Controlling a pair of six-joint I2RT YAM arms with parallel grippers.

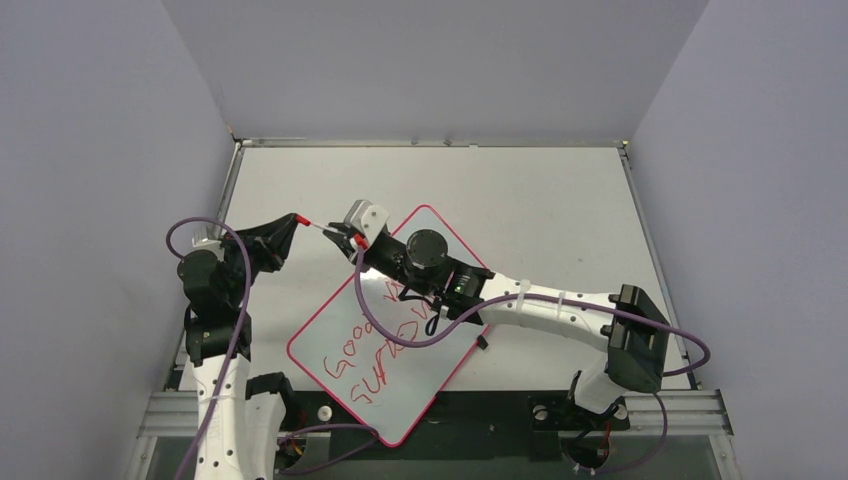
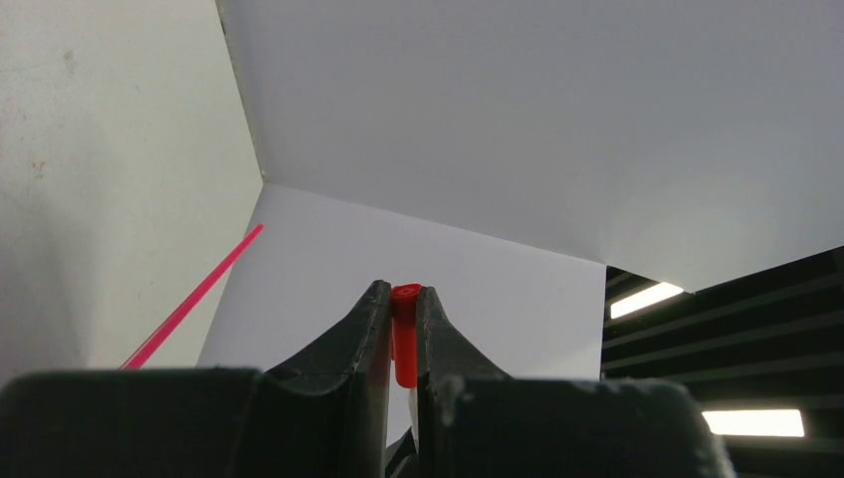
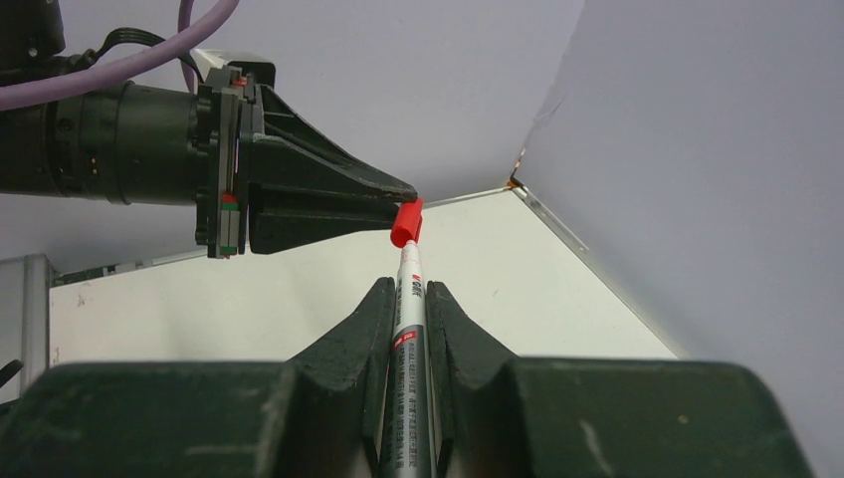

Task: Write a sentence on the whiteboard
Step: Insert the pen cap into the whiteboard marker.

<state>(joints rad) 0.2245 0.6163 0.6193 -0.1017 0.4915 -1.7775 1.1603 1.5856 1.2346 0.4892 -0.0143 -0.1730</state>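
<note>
The whiteboard (image 1: 412, 395) lies tilted on the table with the sentence (image 1: 375, 350) in red in two lines. To the left of its far corner both grippers meet on a marker (image 1: 325, 230). My left gripper (image 1: 297, 222) is shut on the red cap (image 2: 404, 339), which fills the gap between its fingertips. My right gripper (image 3: 408, 291) is shut on the silver-white barrel (image 3: 408, 339). In the right wrist view the cap (image 3: 406, 223) sits at the barrel's far end, slightly tilted, pinched by the left gripper's fingers (image 3: 378, 189). I cannot tell whether it is fully seated. The board's pink frame (image 2: 189, 299) shows in the left wrist view.
Grey walls close the pale table (image 1: 540, 220) on three sides. A metal rail (image 1: 480, 408) with the arm bases runs along the near edge. The right arm (image 1: 540, 310) and its purple cable stretch over the board's right half. A small black clip (image 1: 483, 342) sits on the board's edge.
</note>
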